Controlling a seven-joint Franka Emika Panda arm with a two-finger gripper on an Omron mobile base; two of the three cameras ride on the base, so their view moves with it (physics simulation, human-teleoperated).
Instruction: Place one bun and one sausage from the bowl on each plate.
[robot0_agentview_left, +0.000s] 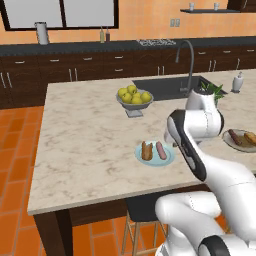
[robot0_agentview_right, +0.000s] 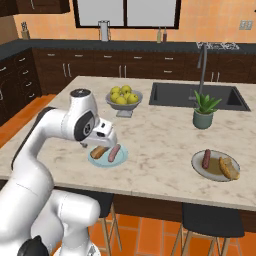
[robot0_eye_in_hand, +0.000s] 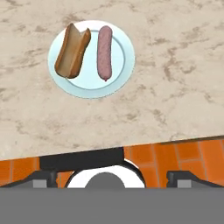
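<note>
The bun (robot0_eye_in_hand: 72, 50) and sausage (robot0_eye_in_hand: 104, 52) lie side by side on the pale plate (robot0_eye_in_hand: 123, 72), upper left. Both look light; the bun looks squashy, so pinch its middle. The gripper (robot0_eye_in_hand: 112, 179) is wide open, holding nothing.

Pale blue plate (robot0_eye_in_hand: 120, 74) on marble counter (robot0_eye_in_hand: 175, 87): bun (robot0_eye_in_hand: 72, 50) beside sausage (robot0_eye_in_hand: 104, 52), apart.

A home kitchen — marble island (robot0_agentview_left: 85, 135), sink (robot0_agentview_right: 199, 95), dark cabinets (robot0_agentview_left: 75, 67).
</note>
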